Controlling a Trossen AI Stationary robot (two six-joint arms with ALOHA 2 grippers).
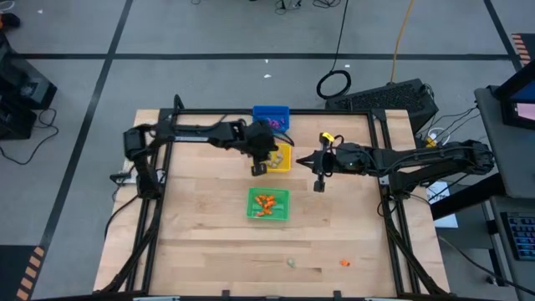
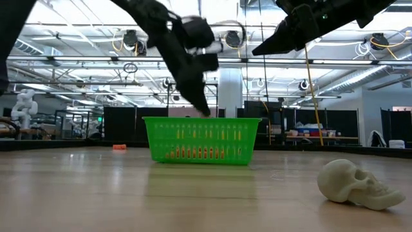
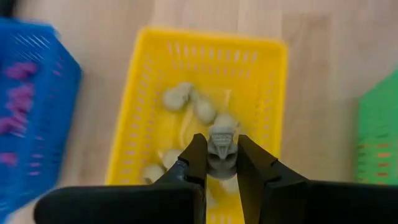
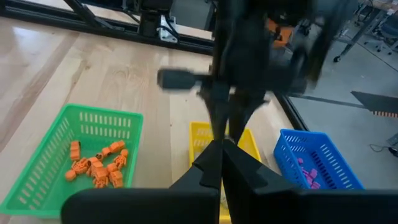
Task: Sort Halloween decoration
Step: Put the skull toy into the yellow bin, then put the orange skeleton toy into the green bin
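Note:
The Halloween decoration is small trinkets. Orange ones lie in the green bin (image 1: pixel 267 204), purple ones in the blue bin (image 1: pixel 270 115), pale skulls in the yellow bin (image 3: pixel 199 106). A pale skull (image 1: pixel 291 262) and an orange piece (image 1: pixel 343 262) lie loose on the table near its near edge. My left gripper (image 3: pixel 222 163) hangs over the yellow bin (image 1: pixel 281 158), shut on a pale skull trinket (image 3: pixel 222 142). My right gripper (image 1: pixel 318 185) is shut and holds nothing; it hovers to the right of the yellow bin. My left gripper pinches the pale skull trinket by its two sides (image 3: pixel 212 149) between its two fingers. The fingers (image 3: pixel 194 158) slant down toward the bin from the table's left. The skull is lifted clear above the yellow bin and the skulls in it.
The three bins stand in a row from the far edge to the table's middle: blue, yellow, green. A black frame (image 1: pixel 159 167) runs round the tabletop. Bare wood lies left and right of the bins. In the low view the loose skull (image 2: pixel 357 183) lies close to the camera.

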